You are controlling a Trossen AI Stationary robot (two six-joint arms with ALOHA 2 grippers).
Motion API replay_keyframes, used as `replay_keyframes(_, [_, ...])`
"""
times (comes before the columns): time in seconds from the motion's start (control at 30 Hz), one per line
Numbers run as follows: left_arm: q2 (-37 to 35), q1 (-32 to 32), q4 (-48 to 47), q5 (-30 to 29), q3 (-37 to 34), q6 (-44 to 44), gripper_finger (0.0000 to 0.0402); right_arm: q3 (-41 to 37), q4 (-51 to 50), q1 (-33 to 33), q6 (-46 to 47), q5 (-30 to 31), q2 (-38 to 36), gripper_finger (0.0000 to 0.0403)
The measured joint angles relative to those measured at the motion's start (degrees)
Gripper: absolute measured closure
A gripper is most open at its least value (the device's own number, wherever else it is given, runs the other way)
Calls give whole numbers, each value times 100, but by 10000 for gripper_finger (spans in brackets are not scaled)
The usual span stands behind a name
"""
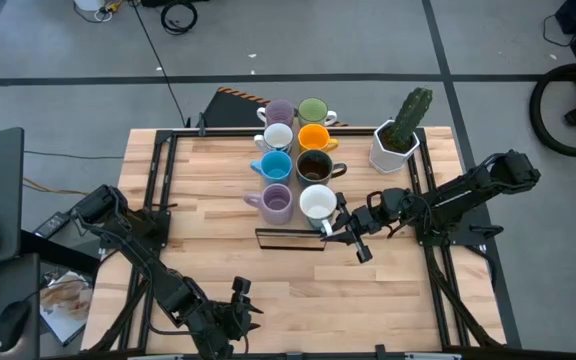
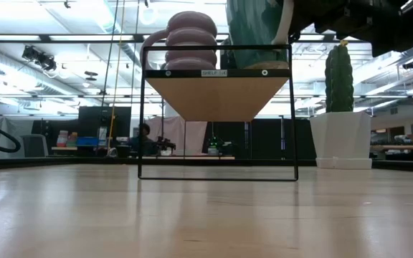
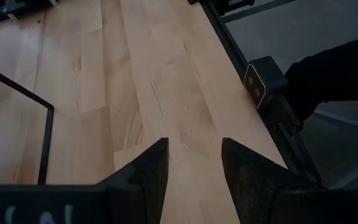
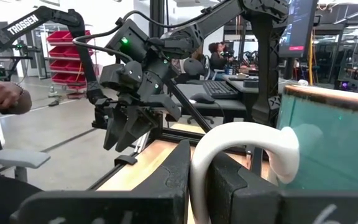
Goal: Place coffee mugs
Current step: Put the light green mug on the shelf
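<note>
1. Right gripper [image 1: 333,224] sits over the middle of the table [image 1: 198,190], clamped on the handle of the white mug [image 1: 317,203]; right wrist view shows both fingers [image 4: 176,171] pinching the white handle [image 4: 241,146].
2. White mug is at the near end of the right column of mugs, on the small wire-framed shelf [image 1: 290,238]. Low view: its teal-looking body [image 2: 258,32] is on the shelf top, next to the lilac mug [image 2: 190,39].
3. Lilac mug [image 1: 276,203] stands just left of the white mug, touching or nearly so.
4. Behind those 2, 3 more rows in 2 columns: blue mug [image 1: 275,165] and dark brown mug [image 1: 314,165]; white-grey patterned mug [image 1: 277,137] and orange mug [image 1: 313,137]; second lilac mug [image 1: 281,111] and green mug [image 1: 313,110]. 8 mugs total, packed close.
5. White faceted pot with cactus [image 1: 398,140] is at the far right of the table, apart from the mugs.
6. Left gripper [image 1: 240,305] waits at the near edge of the table, jaws apart, holding nothing; left wrist view shows bare wood between its fingers [image 3: 151,171].
7. A person [image 4: 216,56] is seated in the room behind.
</note>
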Motion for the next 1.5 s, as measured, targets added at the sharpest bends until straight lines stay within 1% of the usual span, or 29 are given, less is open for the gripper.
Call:
replay_keyframes(0.17, [0,0,-1,0,0,-2,246,2,-5,1,152,-54,-9,365])
replay_keyframes(0.27, [0,0,-4,0,0,-8,246,2,-195,18,218,-124,-137,365])
replay_keyframes(0.5, [0,0,-69,0,0,-157,246,0,-889,272,35,77,-745,365])
replay_keyframes(0.63, [0,0,-90,0,0,-164,246,4,-1541,592,-73,244,-1320,365])
replay_keyframes(0.77, [0,0,-99,0,0,-234,246,4,-2222,1008,72,545,-1859,365])
replay_keyframes(0.83, [0,0,-112,0,-1,-306,246,4,-2380,1274,274,659,-2010,365])
replay_keyframes(0.93, [0,0,-133,-1,0,-310,246,4,-2460,1771,565,853,-2018,365])
replay_keyframes(1.03, [0,31,-111,-33,0,-318,246,2,-2333,2286,671,1315,-1737,365])
replay_keyframes(1.2, [0,174,65,-171,0,-351,246,2,-1304,2882,705,1864,-853,365])
replay_keyframes(1.33, [0,284,73,-190,0,-335,246,2,-341,3095,730,2001,22,365])
replay_keyframes(1.5, [0,357,-10,-316,0,-305,246,33,1006,3178,847,2129,1292,365])
